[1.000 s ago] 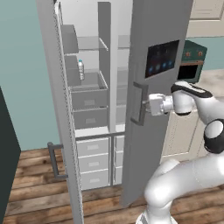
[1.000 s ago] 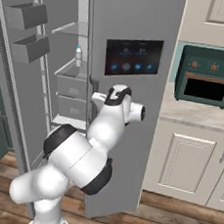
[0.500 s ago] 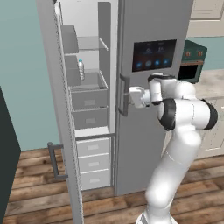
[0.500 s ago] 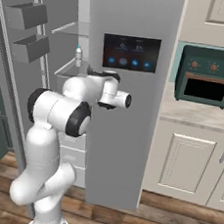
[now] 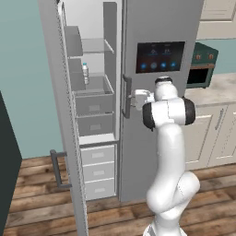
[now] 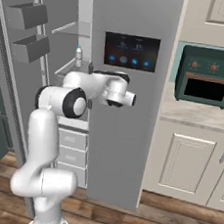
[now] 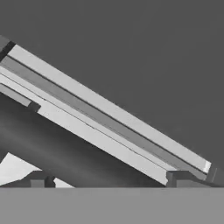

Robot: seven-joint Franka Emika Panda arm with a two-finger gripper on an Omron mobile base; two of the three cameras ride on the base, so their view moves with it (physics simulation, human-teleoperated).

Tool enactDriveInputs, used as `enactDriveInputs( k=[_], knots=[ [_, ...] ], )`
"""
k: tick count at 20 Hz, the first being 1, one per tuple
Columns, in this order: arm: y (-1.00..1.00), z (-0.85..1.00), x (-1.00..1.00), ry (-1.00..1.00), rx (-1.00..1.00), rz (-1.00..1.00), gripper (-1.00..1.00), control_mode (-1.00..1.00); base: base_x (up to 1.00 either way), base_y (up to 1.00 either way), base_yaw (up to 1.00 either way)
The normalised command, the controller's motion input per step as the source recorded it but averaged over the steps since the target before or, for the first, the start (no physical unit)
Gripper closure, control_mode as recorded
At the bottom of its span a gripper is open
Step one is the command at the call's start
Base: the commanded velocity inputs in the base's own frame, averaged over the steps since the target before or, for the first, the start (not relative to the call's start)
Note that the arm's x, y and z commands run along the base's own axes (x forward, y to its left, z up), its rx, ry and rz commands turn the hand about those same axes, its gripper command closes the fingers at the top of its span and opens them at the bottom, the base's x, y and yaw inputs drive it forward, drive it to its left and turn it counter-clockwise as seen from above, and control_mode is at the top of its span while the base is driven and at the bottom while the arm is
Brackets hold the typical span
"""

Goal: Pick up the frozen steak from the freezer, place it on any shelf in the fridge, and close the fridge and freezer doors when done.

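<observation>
The fridge door (image 5: 161, 120) with its dark touchscreen (image 5: 160, 57) lies flush with the appliance front. My gripper (image 5: 133, 99) is open and sits against that door's vertical bar handle (image 5: 125, 97). In the hand view the dark handle bar (image 7: 65, 151) runs slantwise between my spread fingertips (image 7: 181, 177), and my gripper (image 7: 109, 181) holds nothing. The freezer (image 5: 92, 106) stands open on the left, showing grey bins and drawers, with its plain door (image 5: 57, 115) swung out wide. The frozen steak is out of view. The fridge's shelf is hidden behind the door.
A clear bottle (image 5: 85, 73) stands on a freezer bin, also seen as a bottle (image 6: 79, 56) from the right. A teal oven (image 6: 209, 78) sits on the counter (image 5: 216, 90) to the right, above cream cabinets (image 6: 186, 164). Wooden floor lies in front.
The fridge door has swung from ajar to flush with the appliance front. My arm followed it inward with the gripper still open at the handle. The freezer door has stayed open.
</observation>
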Motion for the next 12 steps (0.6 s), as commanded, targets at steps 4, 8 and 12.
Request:
enactDriveInputs(
  k=[4, 8, 12],
  knots=[
    [0.23, 0.0, 0.32, 0.0, 0.0, -0.05, -1.0, -1.0, 0.0, 0.0, 0.0],
    [0.08, 0.0, -0.12, 0.0, 0.0, -0.02, -1.0, -1.0, 0.0, 0.0, 0.0],
    [0.07, 0.0, -0.63, -0.01, 0.0, 0.0, -1.0, -1.0, 0.0, 0.0, 0.0]
  ],
)
